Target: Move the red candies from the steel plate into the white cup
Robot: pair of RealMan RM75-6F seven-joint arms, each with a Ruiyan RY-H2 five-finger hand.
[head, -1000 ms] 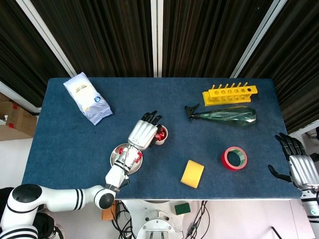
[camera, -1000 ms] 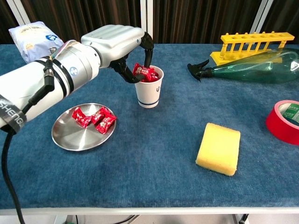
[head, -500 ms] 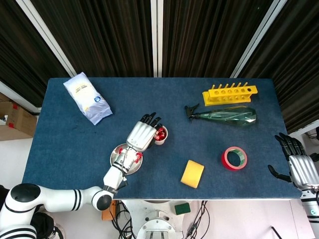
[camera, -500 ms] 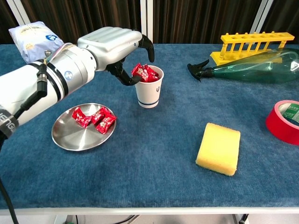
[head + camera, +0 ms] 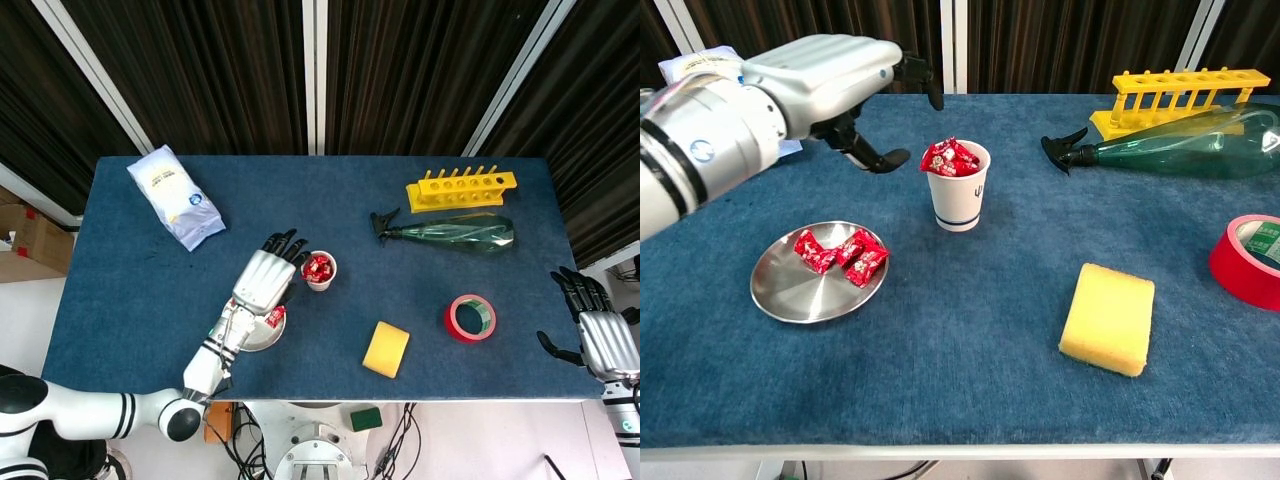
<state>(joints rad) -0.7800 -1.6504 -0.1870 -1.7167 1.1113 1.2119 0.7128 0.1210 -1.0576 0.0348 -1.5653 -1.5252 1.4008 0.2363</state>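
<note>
A white cup [image 5: 961, 198] [image 5: 320, 275] stands mid-table, heaped with red candies [image 5: 951, 157] [image 5: 317, 266]. To its left the steel plate [image 5: 785, 293] [image 5: 262, 339] holds a few more red candies [image 5: 843, 254]. My left hand [image 5: 830, 85] [image 5: 263, 280] hovers above and left of the cup, over the plate, fingers spread and holding nothing. In the head view it hides most of the plate. My right hand [image 5: 600, 335] hangs open off the table's right edge, far from both.
A yellow sponge [image 5: 1108, 318] lies front right of the cup. A red tape roll [image 5: 1250, 259], a green spray bottle [image 5: 1180, 148] and a yellow rack [image 5: 1178, 94] sit to the right. A white bag [image 5: 175, 196] lies back left.
My left hand has pulled back from the cup's rim, rising and moving left toward the plate, fingers opening. A candy it held at the rim now lies in the cup.
</note>
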